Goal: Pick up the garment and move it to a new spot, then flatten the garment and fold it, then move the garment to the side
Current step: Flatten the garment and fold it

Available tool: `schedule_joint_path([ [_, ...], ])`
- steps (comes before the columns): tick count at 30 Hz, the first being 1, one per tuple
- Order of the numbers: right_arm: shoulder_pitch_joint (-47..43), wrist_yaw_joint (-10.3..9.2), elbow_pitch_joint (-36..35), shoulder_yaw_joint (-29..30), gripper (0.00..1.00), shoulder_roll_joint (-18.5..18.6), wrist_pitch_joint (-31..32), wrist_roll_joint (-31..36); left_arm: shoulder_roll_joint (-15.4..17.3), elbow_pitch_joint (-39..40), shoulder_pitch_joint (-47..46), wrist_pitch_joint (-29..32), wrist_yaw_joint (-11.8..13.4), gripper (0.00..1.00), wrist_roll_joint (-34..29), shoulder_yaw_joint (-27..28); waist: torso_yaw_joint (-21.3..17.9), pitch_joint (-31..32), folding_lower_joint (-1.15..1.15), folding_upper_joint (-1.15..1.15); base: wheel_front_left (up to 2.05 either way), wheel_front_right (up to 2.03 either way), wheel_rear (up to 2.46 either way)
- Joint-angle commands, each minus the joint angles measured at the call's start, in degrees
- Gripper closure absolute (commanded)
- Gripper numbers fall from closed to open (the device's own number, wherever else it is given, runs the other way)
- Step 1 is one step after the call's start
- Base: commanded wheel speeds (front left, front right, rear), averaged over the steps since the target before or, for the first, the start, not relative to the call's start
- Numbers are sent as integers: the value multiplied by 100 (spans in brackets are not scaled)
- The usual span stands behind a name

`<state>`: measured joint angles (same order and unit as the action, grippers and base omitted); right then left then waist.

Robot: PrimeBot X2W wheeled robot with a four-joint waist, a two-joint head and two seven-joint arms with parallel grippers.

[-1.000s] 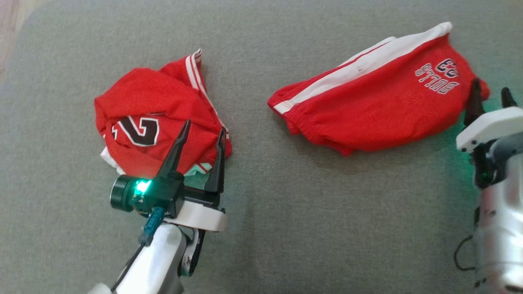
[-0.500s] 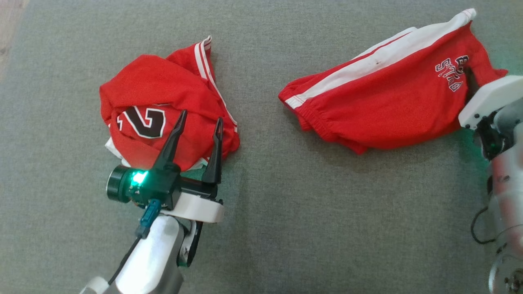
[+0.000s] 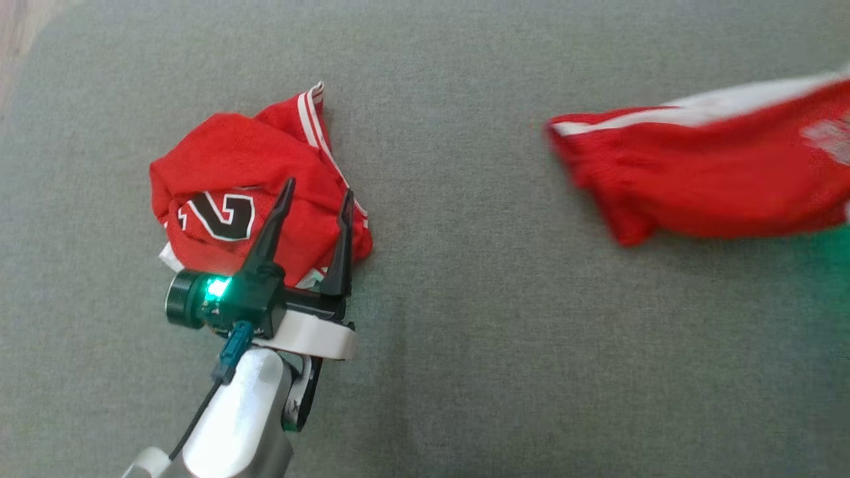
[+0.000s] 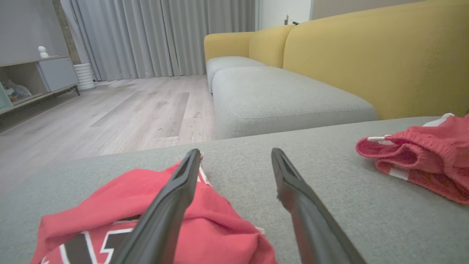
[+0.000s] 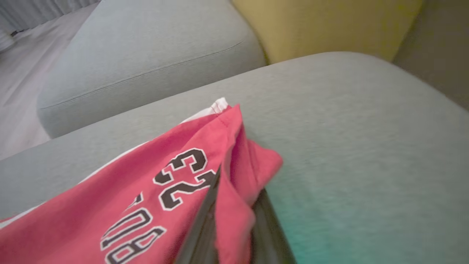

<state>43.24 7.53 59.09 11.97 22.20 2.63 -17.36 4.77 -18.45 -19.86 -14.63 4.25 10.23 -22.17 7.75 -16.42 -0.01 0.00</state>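
My right tool [image 5: 240, 183] grips the red shorts [image 3: 704, 192] at three o'clock, my left tool [image 3: 318, 186] gapes empty over the jersey [image 3: 226, 146]; lift, flattening, folding remain.

a broad grey woven-fabric seat cushion [image 3: 465, 332] carries everything, and its flat top runs edge to edge in the head view. two garments lie on it, well apart, with bare grey fabric between them. at 9 o'clock sits a crumpled red mesh jersey [image 3: 226, 153] with white trim and a black, white-edged numeral, bunched into a rounded heap. at 2 o'clock are red knit shorts with a white side stripe [image 3: 704, 192], blurred and stretched out long toward 3 o'clock. the gathered end of the shorts rests on the cushion, nearest the middle.
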Motion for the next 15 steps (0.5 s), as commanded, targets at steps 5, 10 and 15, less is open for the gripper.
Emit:
schedule_joint_path([
  [5, -53, -4, 143, 287, 100, 508, -418, 24, 3, 136, -33, -37, -77, 0, -100, 278, 2, 75, 1, 0, 0, 0, 0],
  [10, 62, -4, 109, 162, 100, 299, -650, -70, -9, 131, 49, -37, -98, 0, -130, 372, -13, 107, 1, 0, 0, 0, 0],
  [15, 114, -4, -98, -187, 100, 66, -779, -232, -16, 80, 73, -37, -128, 0, -161, 415, -23, 225, 1, 0, 0, 0, 0],
])
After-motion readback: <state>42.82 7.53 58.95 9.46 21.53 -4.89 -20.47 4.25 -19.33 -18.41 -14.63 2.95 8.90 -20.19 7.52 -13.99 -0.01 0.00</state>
